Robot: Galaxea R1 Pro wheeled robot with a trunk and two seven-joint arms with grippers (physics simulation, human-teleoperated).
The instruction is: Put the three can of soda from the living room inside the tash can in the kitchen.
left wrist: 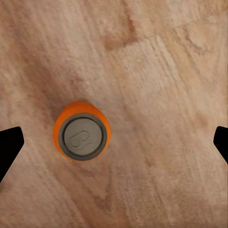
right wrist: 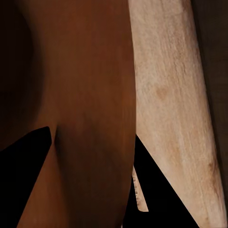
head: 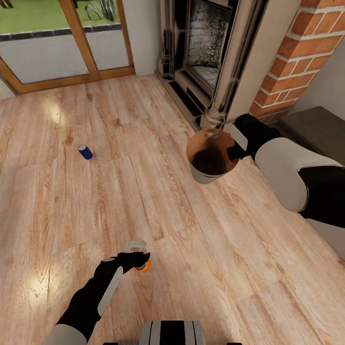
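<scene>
An orange soda can [head: 143,266] stands upright on the wood-plank floor, its silver top [left wrist: 81,137] facing up. My left gripper [head: 139,258] hovers right over it, open, with its dark fingertips [left wrist: 9,147] wide apart on either side of the can, which sits off-centre between them. A dark blue soda can [head: 86,152] stands on the floor farther off to the left. My right gripper [head: 235,151] is shut on the rim of the trash can [head: 203,177], held off the floor; its copper-brown inner wall [right wrist: 80,95] runs between the fingers [right wrist: 161,194]. A third can is out of view.
A brick fireplace [head: 287,57] with a dark hearth surround [head: 191,96] rises just behind the bin. A wood-framed glass door [head: 62,43] lies at the far left. A dark low bench [head: 316,129] stands at the right. My base [head: 172,333] shows at the bottom.
</scene>
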